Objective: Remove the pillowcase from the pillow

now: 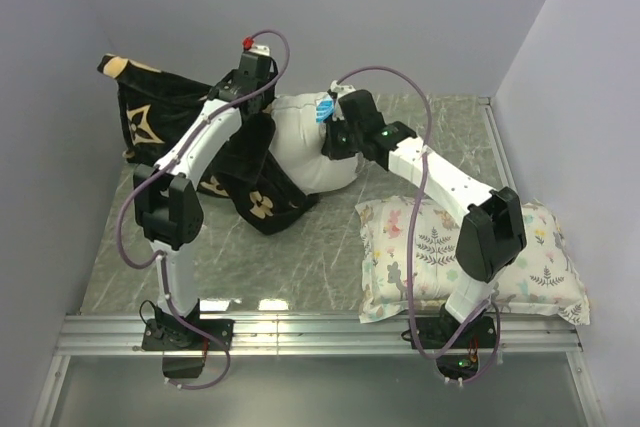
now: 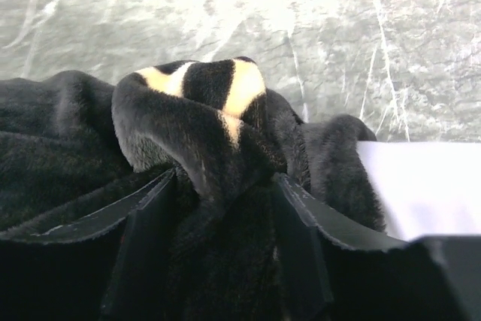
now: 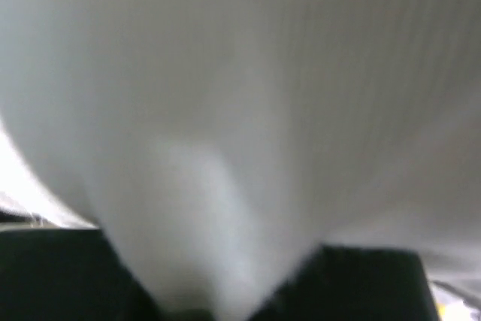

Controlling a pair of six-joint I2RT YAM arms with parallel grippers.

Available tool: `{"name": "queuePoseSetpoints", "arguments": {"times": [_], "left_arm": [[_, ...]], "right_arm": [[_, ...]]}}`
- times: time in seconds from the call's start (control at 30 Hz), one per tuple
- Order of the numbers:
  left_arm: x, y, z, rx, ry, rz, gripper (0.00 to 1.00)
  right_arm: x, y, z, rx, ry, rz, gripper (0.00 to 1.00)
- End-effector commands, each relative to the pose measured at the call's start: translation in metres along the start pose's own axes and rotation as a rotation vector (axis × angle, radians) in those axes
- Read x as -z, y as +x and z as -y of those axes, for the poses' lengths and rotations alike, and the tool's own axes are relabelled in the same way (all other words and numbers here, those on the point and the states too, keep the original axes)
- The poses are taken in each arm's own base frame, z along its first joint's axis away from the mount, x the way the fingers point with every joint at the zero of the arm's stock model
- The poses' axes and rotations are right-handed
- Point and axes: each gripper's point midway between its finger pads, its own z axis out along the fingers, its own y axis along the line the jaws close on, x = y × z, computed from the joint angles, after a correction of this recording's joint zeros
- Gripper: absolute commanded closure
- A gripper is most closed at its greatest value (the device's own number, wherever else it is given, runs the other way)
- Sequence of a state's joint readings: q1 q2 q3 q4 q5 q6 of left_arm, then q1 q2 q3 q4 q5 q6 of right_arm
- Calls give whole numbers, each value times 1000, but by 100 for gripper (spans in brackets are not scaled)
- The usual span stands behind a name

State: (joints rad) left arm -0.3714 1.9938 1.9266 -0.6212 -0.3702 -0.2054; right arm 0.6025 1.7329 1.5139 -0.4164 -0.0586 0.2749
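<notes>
Here, your left tool is clamping a thick fold of the pillowcase, with its jaws standing part-way apart and black plush bunching between them. Your right tool is pinching the pillow, its jaws nearly together on a tuck of white cloth. The pillow is lying toward the far middle of the bench. Its left end is sitting inside the case and its right end is bulging out bare. The pillowcase is trailing off to the far left and draping forward in a loose flap.

You are probably risking a slip on either side. The plush is thick and springy, so the fold could be working loose under a pull. The right pinch seems to be holding only thin shell cloth, which could slide out or stretch. If the left fold is also trapping pillow beneath it (you cannot tell from here), both arms would be tugging the same thing and the case would not be coming off. The two wrists are also working close together, so crossing paths could be knocking them.

The left wrist view is showing you the grip itself, which the arm is hiding in the overhead view. The right wrist view is giving only blurred white. The overhead view alone is showing the layout, including the printed pillow lying by your right arm.
</notes>
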Motion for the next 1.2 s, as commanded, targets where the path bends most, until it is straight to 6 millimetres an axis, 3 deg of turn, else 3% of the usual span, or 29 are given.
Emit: {"name": "queuePoseSetpoints", "arguments": {"times": [0.0,0.1,0.13,0.2,0.23,0.33,0.47,0.5,0.53,0.57,0.6,0.67,0.7,0.8,0.93,0.97,1.03,1.07,1.17], "left_arm": [[66,1,33,-3,97,-54,40],[118,-61,13,62,91,136,35],[145,-85,1,97,86,220,33],[176,-109,-10,136,93,307,29],[202,-124,-21,167,100,370,28],[239,-135,-32,229,137,443,16],[260,-123,-45,283,140,460,16],[250,-107,-46,278,121,423,16],[261,-102,-53,304,121,435,16],[258,-93,-59,318,86,427,16],[239,-69,-59,310,54,374,16],[235,-50,-68,355,39,361,14],[215,-29,-68,359,48,311,14],[193,-6,-74,402,65,269,14],[160,7,-81,407,53,199,14],[152,9,-91,422,34,190,14],[138,8,-93,431,60,172,14],[132,7,-108,455,47,173,13],[119,-1,-112,493,141,155,13]], "right_arm": [[36,-27,-45,-20,-231,-31,100],[58,-38,-49,-41,-297,-22,100],[65,-43,-46,-50,-303,-8,100],[72,-46,-43,-73,-320,-5,100],[72,-48,-37,-79,-299,-2,100],[66,-49,-19,-92,-236,-9,100],[56,-43,-8,-123,-230,-32,100],[53,-41,-4,-127,-220,-39,100],[51,-39,-1,-130,-214,-46,100],[49,-37,1,-127,-211,-50,100],[48,-36,7,-132,-200,-53,100],[44,-34,16,-133,-173,-61,100],[42,-31,21,-138,-164,-73,100],[38,-24,33,-124,-105,-88,100],[34,-7,45,-120,-64,-117,100],[35,-6,47,-117,-55,-116,100],[32,3,50,-117,-47,-132,100],[32,4,51,-119,-43,-135,100],[32,12,50,-129,-53,-142,100]]}}
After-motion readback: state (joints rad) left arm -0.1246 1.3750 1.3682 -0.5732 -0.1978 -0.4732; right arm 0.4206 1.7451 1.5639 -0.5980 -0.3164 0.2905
